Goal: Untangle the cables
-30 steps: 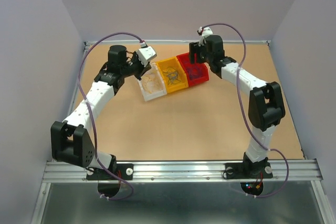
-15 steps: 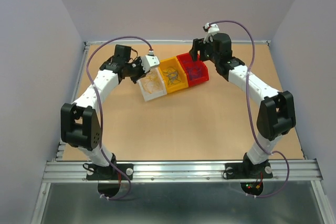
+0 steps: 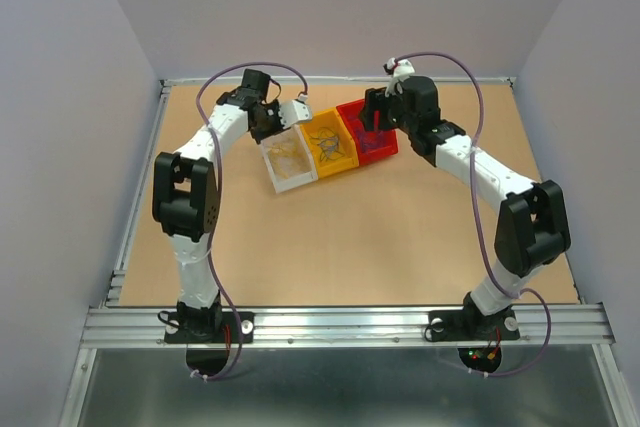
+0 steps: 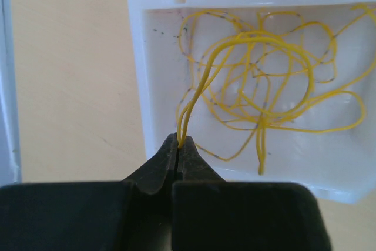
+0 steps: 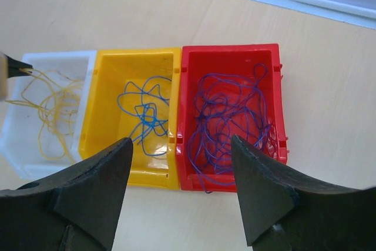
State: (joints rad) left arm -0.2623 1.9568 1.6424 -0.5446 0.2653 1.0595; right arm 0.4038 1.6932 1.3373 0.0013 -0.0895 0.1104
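Note:
Three bins stand in a row: a white bin (image 3: 287,159) with curly yellow wires (image 4: 264,86), a yellow bin (image 3: 330,145) with blue wires (image 5: 144,113), and a red bin (image 3: 367,131) with dark purple wires (image 5: 232,116). My left gripper (image 4: 178,142) is shut on a strand of the yellow wires at the white bin's far left corner; its tip also shows in the right wrist view (image 5: 17,70). My right gripper (image 5: 182,151) is open and empty, held above the red bin.
The bins sit at the back middle of the tan table (image 3: 350,237). A metal rail (image 3: 340,79) runs along the near edge, and grey walls close in both sides. The left arm (image 3: 185,197) reaches up along the left side.
My left arm has swung its elbow in and its gripper has moved down, toward the white bin. The right gripper has shifted slightly over the red bin.

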